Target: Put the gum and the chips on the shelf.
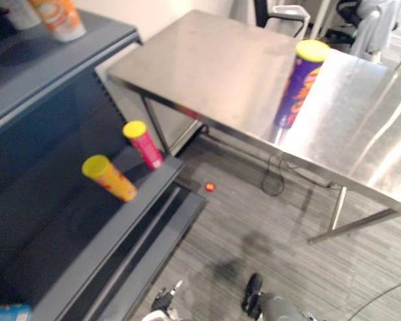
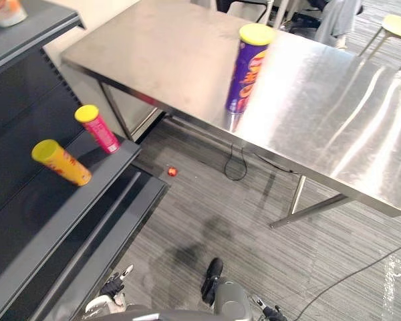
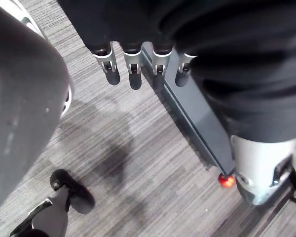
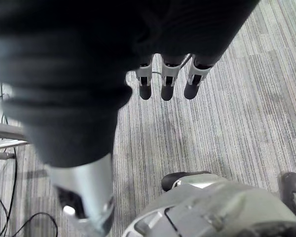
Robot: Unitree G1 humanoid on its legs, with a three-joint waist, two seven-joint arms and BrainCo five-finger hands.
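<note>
Our left hand [image 3: 134, 69] and right hand [image 4: 167, 81] hang with straight fingers, holding nothing, over the floor [image 4: 237, 98], so we should reach for the purple chips can [image 1: 299, 83] standing on the tabletop [image 1: 214, 60] at upper right and grip its middle firmly.

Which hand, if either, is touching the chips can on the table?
Apart, both. The left eye view shows the chips can standing alone on the table; the wrist views show left hand and right hand over carpet.

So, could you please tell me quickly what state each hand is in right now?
Left hand: open, holding nothing.
Right hand: open, holding nothing.
</note>
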